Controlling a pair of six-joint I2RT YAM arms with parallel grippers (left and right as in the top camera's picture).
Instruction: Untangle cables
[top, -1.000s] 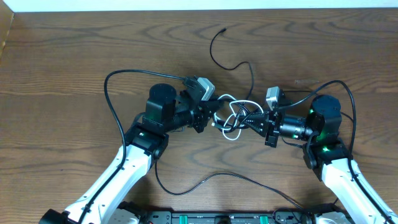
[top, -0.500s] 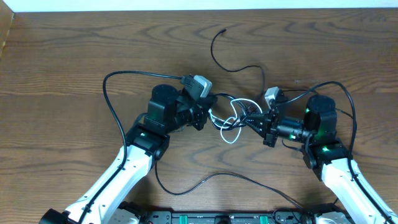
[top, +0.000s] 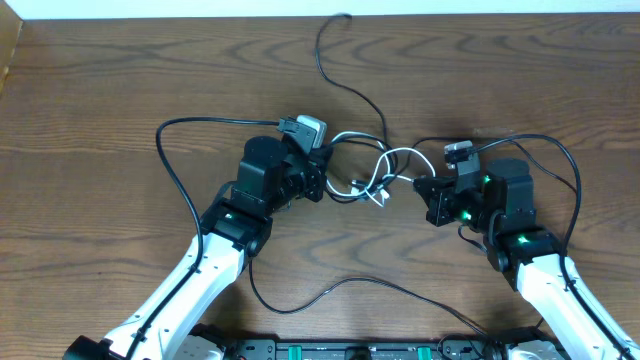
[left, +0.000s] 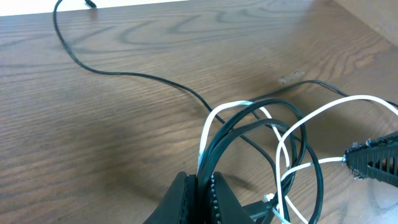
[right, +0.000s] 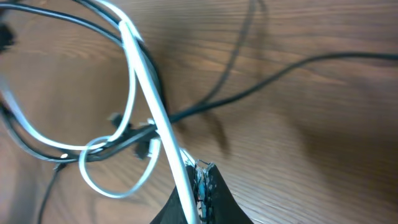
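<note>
Shows the cables (top: 368, 178) bunched in a loose knot at mid-table, strung between the two grippers. Counts several thin black loops there, crossed and threaded by one white cable (right: 146, 82). Appears partly lifted off the wood where the strands rise toward the jaws, though cannot tell how much of the knot rests on the surface. Follows one black cable (left: 134, 76) out of the knot and away across the table (top: 100, 100) to the far edge, ending there in a small dark plug. Notes a small plug end hanging within the tangle, too, near the white loops.

Finds the left gripper (left: 199, 182) at the knot's left side, jaws pinched tight on a bundle of black strands with a white strand beside them, all fanning upward out of the fingertips. Finds the right gripper (right: 200, 171) at the knot's right side, jaws likewise closed, clamping the white cable, which runs slack from the fingertips up into the loops. Places the two grippers near each other, tips facing across the tangle.

Beyond that, sees a thicker black wire (top: 170, 150) arcing from the left arm over the wood.
</note>
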